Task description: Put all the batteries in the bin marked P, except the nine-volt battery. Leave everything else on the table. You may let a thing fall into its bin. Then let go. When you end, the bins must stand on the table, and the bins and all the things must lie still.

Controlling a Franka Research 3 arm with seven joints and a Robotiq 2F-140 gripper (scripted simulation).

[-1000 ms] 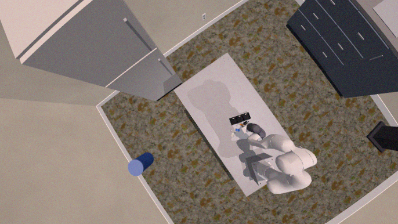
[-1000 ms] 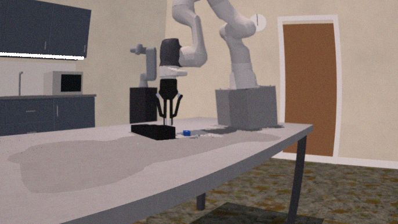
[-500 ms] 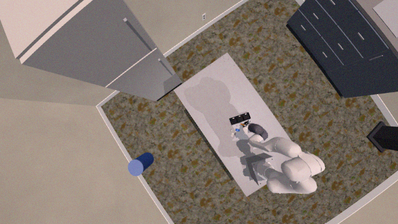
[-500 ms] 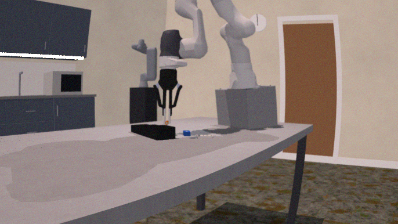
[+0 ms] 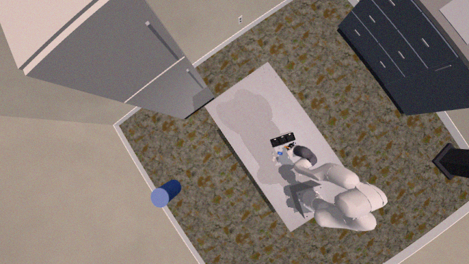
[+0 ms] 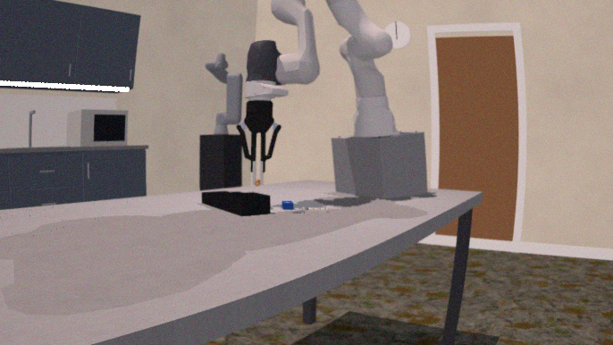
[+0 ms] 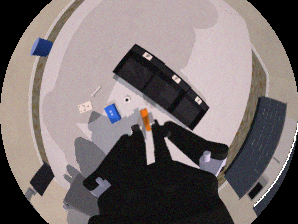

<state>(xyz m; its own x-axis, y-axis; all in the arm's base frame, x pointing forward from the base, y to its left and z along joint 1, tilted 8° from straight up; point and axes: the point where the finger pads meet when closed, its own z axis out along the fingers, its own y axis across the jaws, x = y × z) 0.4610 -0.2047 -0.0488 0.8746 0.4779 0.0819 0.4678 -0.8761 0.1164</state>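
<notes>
My gripper [image 6: 258, 169] is shut on a slim white battery with an orange tip [image 6: 257, 175], which hangs upright well above the table. In the wrist view the battery [image 7: 148, 135] points down between my fingers, its tip just short of the near edge of the black row of three bins [image 7: 162, 86]. The bins also stand on the table in the side view [image 6: 236, 202] and the overhead view [image 5: 282, 139]. I cannot read the bin marks. A small blue block [image 7: 112, 112] [image 6: 288, 205] lies on the table beside the bins.
A small white piece [image 7: 84, 106] and a thin pale stick [image 7: 96, 91] lie on the table left of the blue block. The robot's grey base [image 6: 380, 163] stands at the table's far end. A second black pedestal [image 6: 220, 161] stands behind the table.
</notes>
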